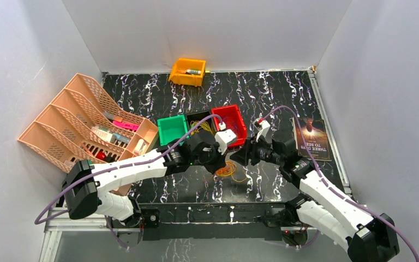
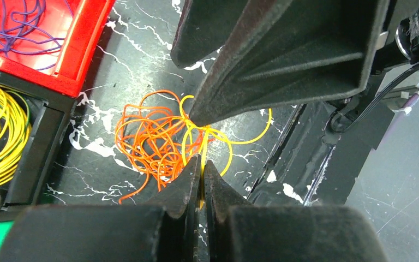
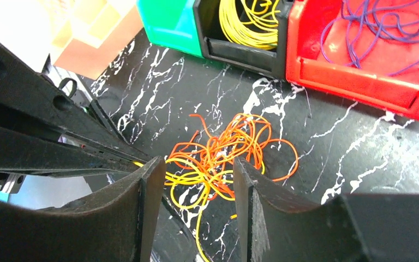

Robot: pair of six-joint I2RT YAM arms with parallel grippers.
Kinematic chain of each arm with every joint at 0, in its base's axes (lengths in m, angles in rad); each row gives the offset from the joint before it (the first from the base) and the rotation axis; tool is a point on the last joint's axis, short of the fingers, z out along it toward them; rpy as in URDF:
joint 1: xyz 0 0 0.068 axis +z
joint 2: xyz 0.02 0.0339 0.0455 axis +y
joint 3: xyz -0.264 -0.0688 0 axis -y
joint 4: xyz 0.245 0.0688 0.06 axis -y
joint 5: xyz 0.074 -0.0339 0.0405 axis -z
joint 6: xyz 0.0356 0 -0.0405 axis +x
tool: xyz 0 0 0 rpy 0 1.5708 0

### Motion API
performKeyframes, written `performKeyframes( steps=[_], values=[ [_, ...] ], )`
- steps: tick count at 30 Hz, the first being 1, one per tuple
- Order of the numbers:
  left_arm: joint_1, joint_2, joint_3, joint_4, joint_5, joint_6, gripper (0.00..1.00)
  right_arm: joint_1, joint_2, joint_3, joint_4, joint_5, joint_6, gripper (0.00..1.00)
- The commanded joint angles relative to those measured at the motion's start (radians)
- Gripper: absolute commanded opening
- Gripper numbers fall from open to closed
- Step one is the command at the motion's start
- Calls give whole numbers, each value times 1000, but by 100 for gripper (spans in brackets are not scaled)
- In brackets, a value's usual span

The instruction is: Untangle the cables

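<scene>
I'm working in a lab test cell: white panels behind the marbled black table, metal rail along its right edge.

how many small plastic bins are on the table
4: an orange bin at the far edge, and a green bin, black bin and red bin side by side mid-table. Others could be hidden.

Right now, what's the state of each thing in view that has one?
Left hand, shut on the thin yellow wire loop.
Right hand, open, fingers well above the orange wire tangle.
Thin yellow wire loop, pinched, snarled with the orange wires.
Orange wire tangle, lying on the table, ungripped.
Red plastic bin, holds purple wires.
Black plastic bin, holds a yellow wire coil.
Green plastic bin, looks empty.
</scene>
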Motion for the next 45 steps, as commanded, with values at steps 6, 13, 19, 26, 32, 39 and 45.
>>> performKeyframes(
  steps=[6,13,19,26,32,39,45],
  values=[
    [4,-25,82,-64,-97,-17,0,13,-40,-6,170,-63,-41,59],
    [4,-37,68,-29,-127,-69,0,14,-126,-54,149,1,-47,63],
    [4,-24,84,-14,-114,-85,0,14,-112,-70,169,-17,-56,67],
    [4,3,113,-16,-118,-97,0,14,-79,-75,198,-26,-56,68],
    [4,8,142,-10,-75,-98,0,14,-24,-73,241,31,-37,68],
    [4,-17,186,-37,-37,-83,0,14,120,-78,406,31,25,68],
    [4,-94,247,-52,-75,-87,0,16,209,-124,518,42,68,67]
  ],
)
